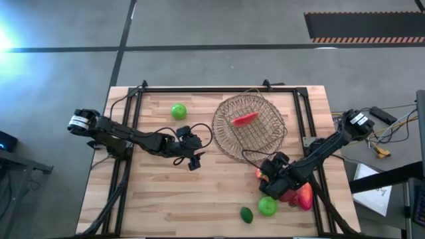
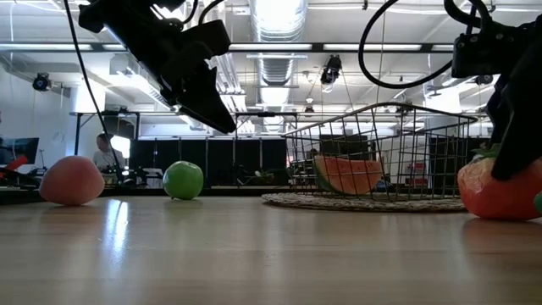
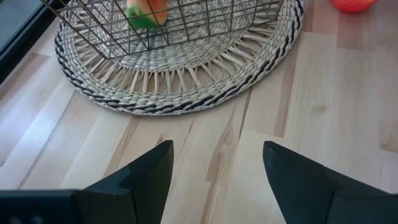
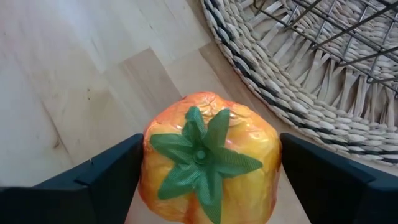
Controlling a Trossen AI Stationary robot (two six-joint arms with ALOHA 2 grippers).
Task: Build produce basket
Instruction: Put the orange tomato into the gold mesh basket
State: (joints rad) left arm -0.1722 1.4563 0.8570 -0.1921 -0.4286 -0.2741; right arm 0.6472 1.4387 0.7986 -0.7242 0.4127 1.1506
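The orange-yellow pepper point(image 4: 208, 165) with its green stalk stands on the table beside the mat. My right gripper point(image 1: 269, 174) is open above it, pointing steeply down, one finger on each side. The wire basket point(image 1: 251, 126) sits on a round woven mat point(image 3: 174, 87) and holds a red slice point(image 1: 244, 119). One green apple point(image 1: 178, 111) lies left of the basket. Another green apple point(image 1: 267, 206), a small dark-green piece point(image 1: 246, 214) and red and pink pieces point(image 1: 302, 197) lie near the front right. My left gripper point(image 3: 214, 168) hangs open left of the mat, with nothing between its fingers. My right gripper's fingers point(image 4: 118, 171) come from above and stand close against the pepper's two opposite sides point(image 4: 273, 152). I cannot tell whether they touch it. The pepper stands upright on the table, stalk up.
The front left of the wooden table point(image 1: 146, 199) is bare. A black frame rail point(image 1: 199, 89) runs along the table's far side. In the low view a pink piece point(image 2: 72, 180) lies on the table at the left.
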